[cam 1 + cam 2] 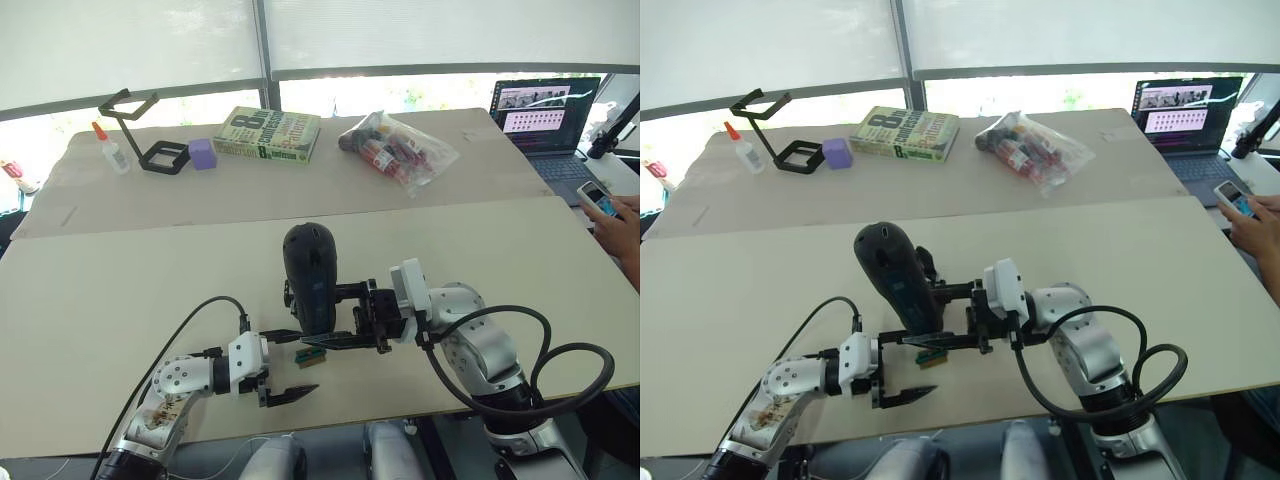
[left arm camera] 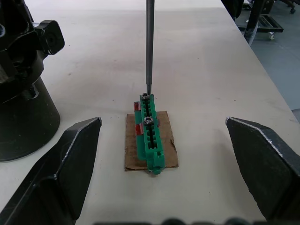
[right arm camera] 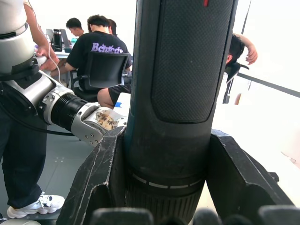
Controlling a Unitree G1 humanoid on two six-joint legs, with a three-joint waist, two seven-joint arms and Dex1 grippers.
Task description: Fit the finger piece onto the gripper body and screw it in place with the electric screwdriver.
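My right gripper [image 1: 325, 316] is shut on the electric screwdriver [image 1: 309, 272], a thick black barrel held upright over the near table. Its thin metal bit [image 2: 149, 47] comes straight down onto a screw in a small green block [image 2: 150, 138] lying on a brown card. My left gripper [image 1: 303, 363] is open, one finger on each side of that block without touching it. The gripper body [image 2: 21, 93], a chunky black mechanism on a round base, stands just behind the screwdriver. The finger piece is out of view.
On the far table lie a glue bottle [image 1: 112, 150], a black frame stand [image 1: 150, 135], a purple block [image 1: 203, 153], a book [image 1: 268, 133] and a plastic bag of parts [image 1: 398, 148]. At the right are a laptop [image 1: 545, 110] and a person's hand with a phone [image 1: 612, 215].
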